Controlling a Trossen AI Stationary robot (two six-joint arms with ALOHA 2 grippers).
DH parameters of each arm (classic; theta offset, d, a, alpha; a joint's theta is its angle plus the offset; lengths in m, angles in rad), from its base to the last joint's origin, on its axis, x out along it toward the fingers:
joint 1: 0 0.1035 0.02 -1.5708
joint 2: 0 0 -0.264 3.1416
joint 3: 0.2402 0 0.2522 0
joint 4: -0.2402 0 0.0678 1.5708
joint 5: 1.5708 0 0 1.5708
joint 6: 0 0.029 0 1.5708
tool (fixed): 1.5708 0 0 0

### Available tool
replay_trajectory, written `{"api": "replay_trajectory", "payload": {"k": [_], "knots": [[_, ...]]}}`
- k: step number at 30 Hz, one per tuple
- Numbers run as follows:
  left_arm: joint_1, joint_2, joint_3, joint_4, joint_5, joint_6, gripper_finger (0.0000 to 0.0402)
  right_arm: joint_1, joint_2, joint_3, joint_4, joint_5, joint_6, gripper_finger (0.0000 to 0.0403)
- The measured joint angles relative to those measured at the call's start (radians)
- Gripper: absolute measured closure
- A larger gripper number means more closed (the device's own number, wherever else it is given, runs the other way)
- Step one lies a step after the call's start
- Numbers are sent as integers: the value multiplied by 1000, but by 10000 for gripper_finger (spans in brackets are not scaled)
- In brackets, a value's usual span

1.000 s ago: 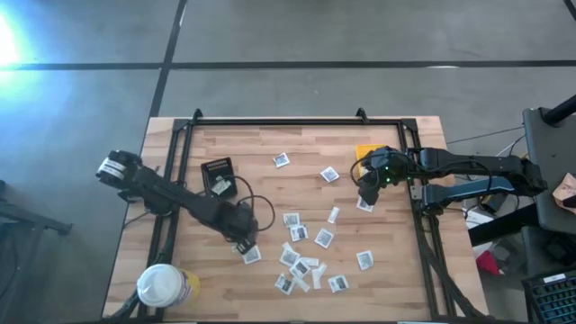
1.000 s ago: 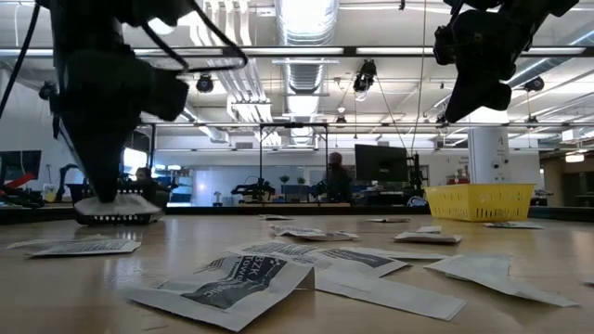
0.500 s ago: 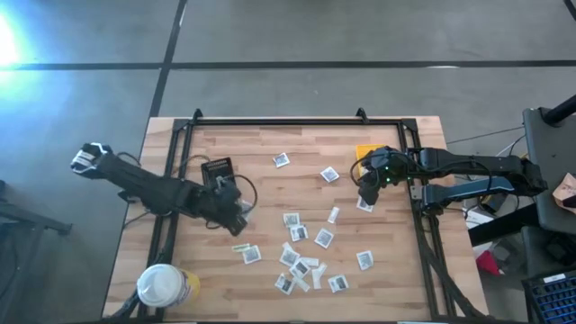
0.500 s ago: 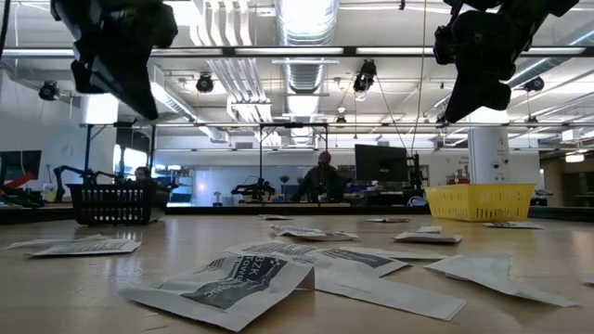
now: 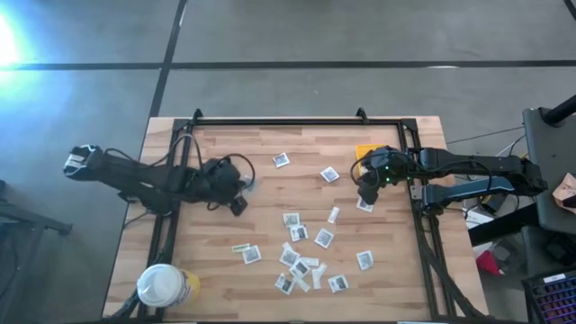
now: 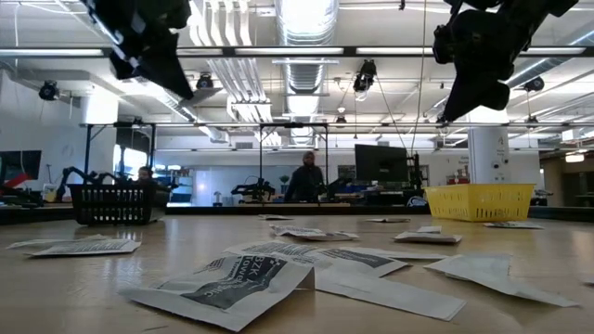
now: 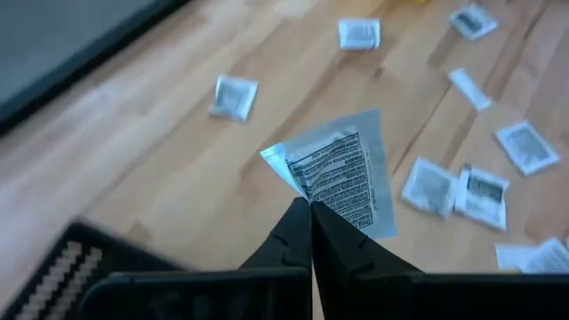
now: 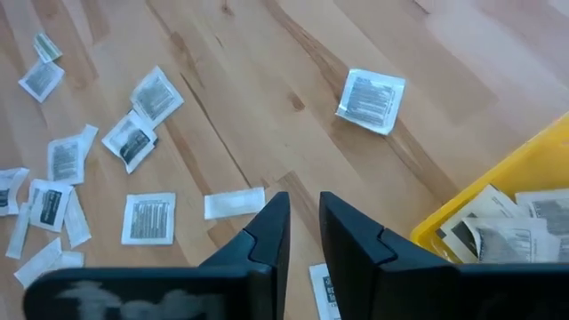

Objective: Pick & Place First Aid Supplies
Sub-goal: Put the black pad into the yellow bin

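I see a wooden table (image 5: 225, 274) in a workshop with a grey floor; in the low view a person stands at benches far behind it. Packets (image 5: 297, 252) lie scattered over the table's middle and right half, with a yellow tub (image 5: 164, 288) at the near left corner. My left gripper (image 5: 236, 191) is raised over the left part of the table, near the black tray (image 6: 111, 204). Its fingers are pressed together on the corner of one packet (image 7: 342, 173), which hangs clear of the wood. My right gripper (image 5: 366, 191) hangs above the table just beside the yellow bin (image 8: 516, 200), which has packets in it. Its fingers (image 8: 267, 236) stand a narrow gap apart and hold nothing. Several packets lie on the wood ahead of them.
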Motion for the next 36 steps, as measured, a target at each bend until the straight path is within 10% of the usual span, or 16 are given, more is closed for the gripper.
{"api": "replay_trajectory", "payload": {"k": [17,27,36], "knots": [[58,176,0,411,-1,296,401,182,36,-242,767,-3,-131,345],[57,287,0,580,-16,388,401,229,269,-264,1176,2,-315,345],[57,296,-1,605,-116,445,402,229,446,-145,1219,103,-507,350]]}}
